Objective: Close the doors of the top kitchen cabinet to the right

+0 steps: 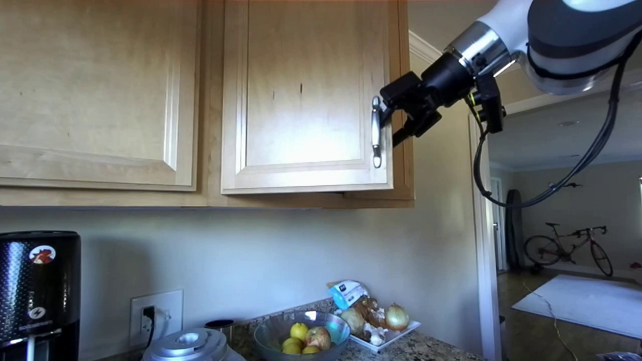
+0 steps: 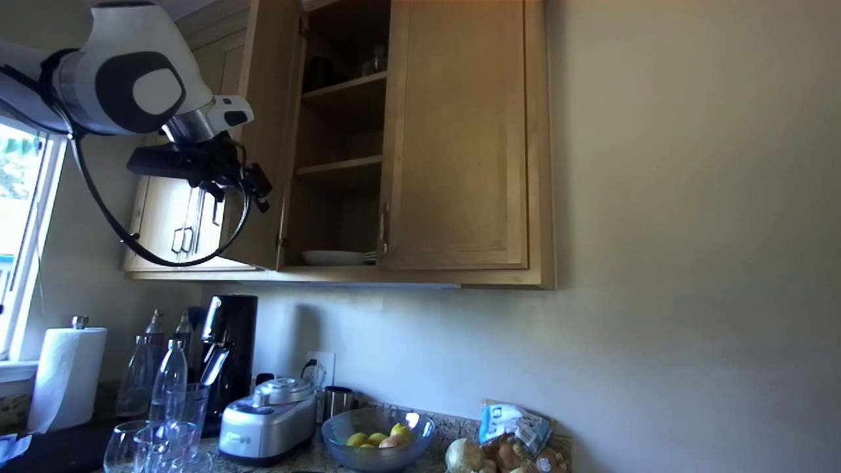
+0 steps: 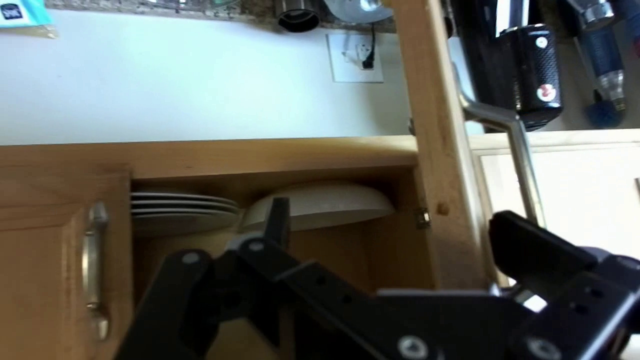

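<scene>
The top kitchen cabinet (image 2: 542, 197) has shelves holding a white bowl (image 2: 333, 257) and a stack of white plates (image 3: 182, 206). One narrow honey-wood door (image 1: 311, 90) stands swung out; its inner face shows in an exterior view (image 2: 274, 125), and its edge (image 3: 440, 165) in the wrist view. The matching door (image 2: 456, 138) lies flat against the frame, shut or nearly so; it also shows in the wrist view (image 3: 40, 280). My gripper (image 3: 395, 225) is open around the free edge of the swung-out door, one finger on each side, one beside its silver handle (image 1: 376, 131). Contact is unclear.
A wider-doored cabinet (image 1: 95, 95) adjoins it. Below, the counter holds a black appliance (image 1: 40, 286), a silver appliance (image 2: 269, 420), a glass fruit bowl (image 2: 378, 453), onions (image 2: 465, 454) and several glasses (image 2: 164, 447). A wall (image 2: 690, 263) stands beside the cabinet.
</scene>
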Robot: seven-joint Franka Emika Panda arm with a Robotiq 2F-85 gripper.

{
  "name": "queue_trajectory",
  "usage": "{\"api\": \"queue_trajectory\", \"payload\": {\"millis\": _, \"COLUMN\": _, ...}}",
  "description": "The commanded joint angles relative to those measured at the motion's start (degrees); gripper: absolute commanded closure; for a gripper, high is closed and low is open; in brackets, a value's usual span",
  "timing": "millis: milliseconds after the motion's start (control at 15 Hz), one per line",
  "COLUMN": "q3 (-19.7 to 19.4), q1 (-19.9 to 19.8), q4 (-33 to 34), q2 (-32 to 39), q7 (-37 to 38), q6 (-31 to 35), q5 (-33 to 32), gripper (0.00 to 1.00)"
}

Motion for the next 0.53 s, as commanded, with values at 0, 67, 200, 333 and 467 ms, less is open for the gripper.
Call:
{"api": "queue_trajectory", "payload": {"millis": 0, "q3": -0.97, "q1": -4.81, "q4": 0.81, "q2": 0.79, "q7": 2.02, "q6": 0.96, "q5": -1.69, "gripper": 0.00}}
{"api": "queue_trajectory", "payload": {"millis": 67, "q3": -1.06, "q1": -5.88, "q4": 1.01, "q2": 0.98, "q7": 2.23, "q6": 0.99, "q5": -1.79, "gripper": 0.00}}
{"api": "queue_trajectory", "payload": {"millis": 200, "q3": -0.83, "q1": -8.35, "q4": 1.39, "q2": 1.45, "q7": 3.01, "q6": 0.73, "q5": -2.34, "gripper": 0.00}}
{"api": "queue_trajectory", "payload": {"millis": 333, "q3": -0.75, "q1": -9.91, "q4": 1.55, "q2": 1.92, "q7": 2.98, "q6": -0.61, "q5": -3.30, "gripper": 0.00}}
{"api": "queue_trajectory", "payload": {"millis": 467, "q3": -1.08, "q1": -9.79, "q4": 0.96, "q2": 2.05, "q7": 2.10, "q6": -2.96, "q5": -4.03, "gripper": 0.00}}
